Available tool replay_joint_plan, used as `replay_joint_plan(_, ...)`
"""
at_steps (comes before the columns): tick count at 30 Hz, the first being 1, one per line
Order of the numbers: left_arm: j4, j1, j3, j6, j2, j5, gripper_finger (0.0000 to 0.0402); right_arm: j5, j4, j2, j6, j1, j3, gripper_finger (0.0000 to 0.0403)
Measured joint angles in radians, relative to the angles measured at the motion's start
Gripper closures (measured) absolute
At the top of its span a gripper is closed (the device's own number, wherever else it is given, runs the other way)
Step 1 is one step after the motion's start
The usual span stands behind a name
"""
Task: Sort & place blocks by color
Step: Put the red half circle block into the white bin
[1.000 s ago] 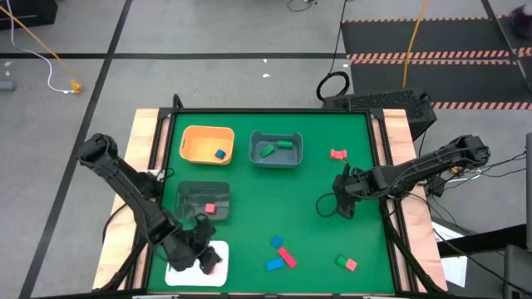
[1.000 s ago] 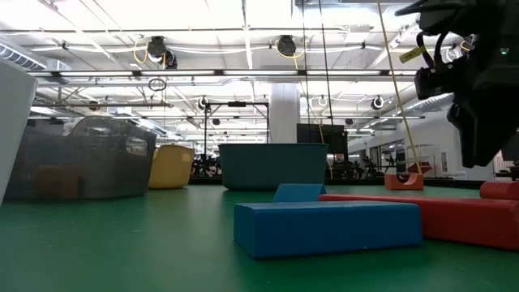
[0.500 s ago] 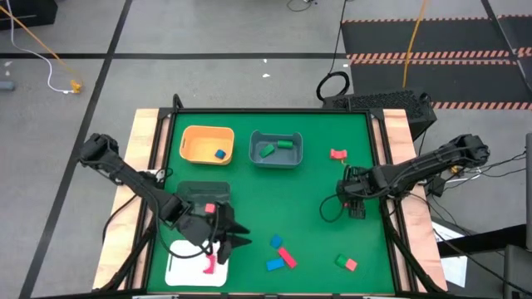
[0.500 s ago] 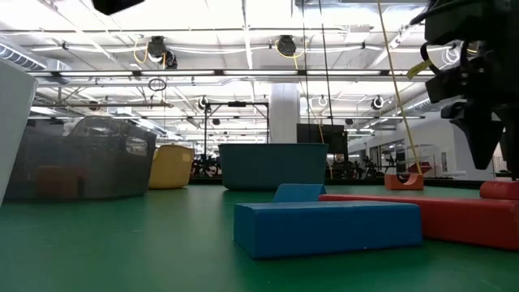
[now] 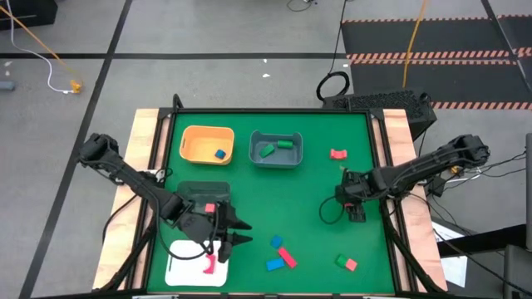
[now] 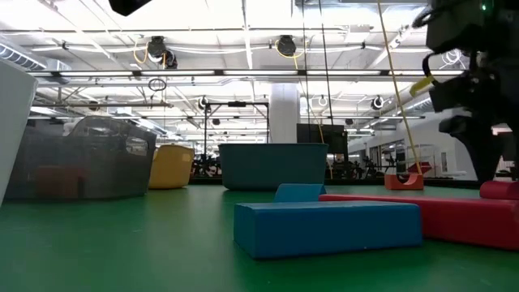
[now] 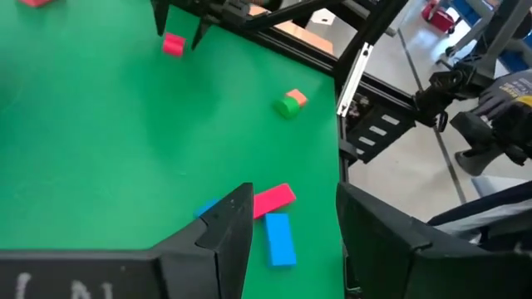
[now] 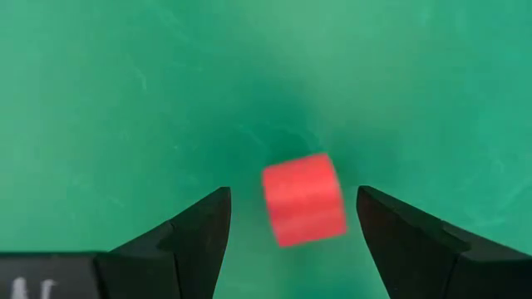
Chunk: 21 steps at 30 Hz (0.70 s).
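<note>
My left gripper (image 5: 238, 232) hangs open over the green mat, just right of the white tray (image 5: 183, 267), with nothing between its fingers (image 7: 224, 237). A pink block (image 5: 209, 266) lies on that tray. My right gripper (image 5: 353, 208) points down, open, at the mat's right side. Its fingers stand on either side of a red block (image 8: 303, 199) that rests on the mat, touching neither finger. Loose blocks lie between the arms: blue (image 5: 277, 242), red (image 5: 288, 257), blue (image 5: 273, 265). A green and red pair (image 5: 346, 262) lies near the front, and another red block (image 5: 337, 154) farther back.
An orange bin (image 5: 206, 143) holds a blue block, a grey bin (image 5: 276, 150) holds green blocks, and a dark see-through bin (image 5: 204, 201) holds a red block. The orange and see-through bins stand in the mat's left half, the grey one at the middle of its back. Wooden rails (image 5: 148, 166) edge the table.
My left gripper has opened and left the pink block lying on the white tray. It has risen, rolled, and swung toward the table's right, off the tray. My right gripper has rolled about its own axis over the red block, staying open.
</note>
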Motion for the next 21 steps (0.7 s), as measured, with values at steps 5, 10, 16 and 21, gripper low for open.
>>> replay_joint_plan(5,0.002,0.000,0.000,0.039,0.000,0.000,0.0229,0.027,0.001,0.000,0.019,0.000,-0.009,0.0152)
replay_joint_plan(10,0.002,0.000,0.000,0.052,0.000,0.000,0.0229,0.028,-0.002,0.000,0.023,0.000,-0.009,0.0152)
replay_joint_plan(16,0.002,0.000,0.000,0.051,0.000,0.000,0.0229,0.031,0.003,0.047,0.026,0.000,-0.009,0.0152)
replay_joint_plan(21,0.001,0.000,0.000,0.051,0.000,0.001,0.0229,0.030,0.030,0.117,0.037,0.000,-0.007,0.0153)
